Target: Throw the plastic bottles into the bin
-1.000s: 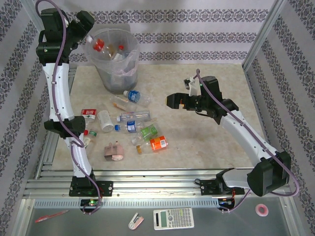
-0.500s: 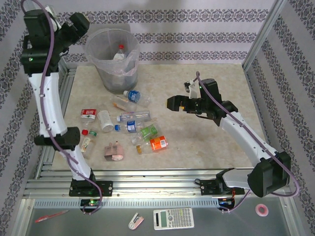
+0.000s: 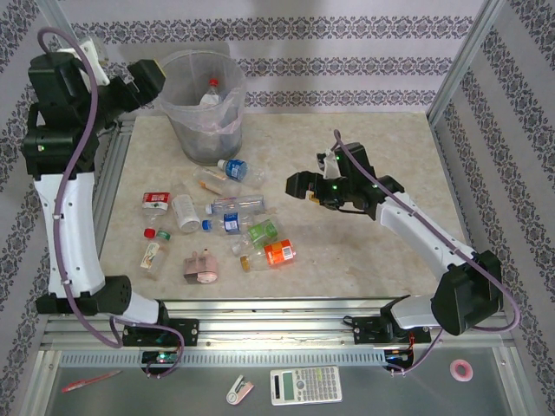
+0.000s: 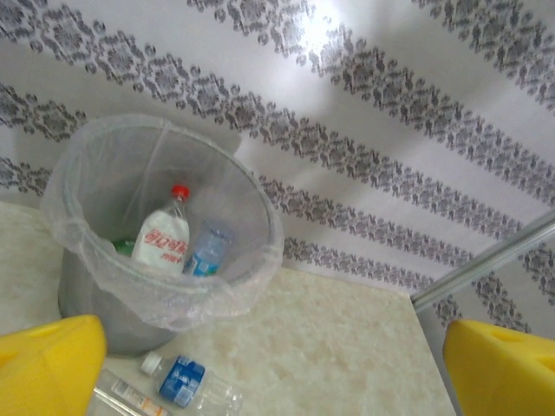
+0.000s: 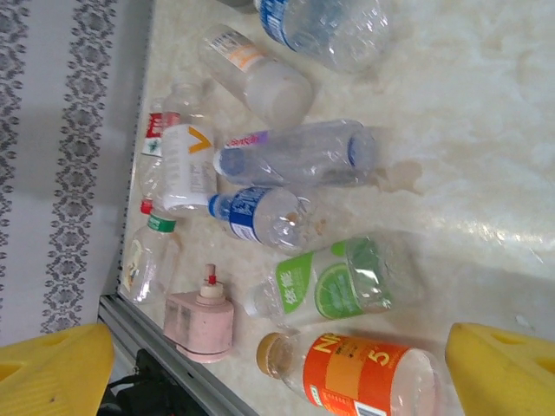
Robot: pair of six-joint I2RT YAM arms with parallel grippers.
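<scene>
Both sets of jaws were spread as wide as they go and held nothing. The left gripper (image 3: pixel 146 76) hung high beside the rim of the bin (image 3: pixel 201 130). The right gripper (image 3: pixel 297 185) hovered over the table (image 3: pixel 364 260), just right of the loose plastic bottles (image 3: pixel 230 221), which lay near the bin's foot and toward the left edge. At least 2 more bottles rested inside the bin, one with a red cap (image 4: pixel 165 238).

We judged the pick the risky part. The bottles lay crowded, several touching, so closing jaws could catch 2 at once or knock a neighbour rolling. Their thin, clear, dented walls looked slick and springy, so a squeezed one might squirt free. The orange-labelled bottle (image 5: pixel 364 381) and green-labelled bottle (image 5: pixel 325 286) lay close to a pink pump-topped object (image 5: pixel 201 321), which could be grabbed by mistake. The left arm, so near the rim, could bump the tapered bin or snag its liner.

The bin was round, translucent and grey-white, with a filmy, crinkled bag (image 4: pixel 104 260) folded over its rim. The table was pale, mottled like stone, and glossy. The bottles were small crushed cylinders with paper-like labels and hard coloured caps.
</scene>
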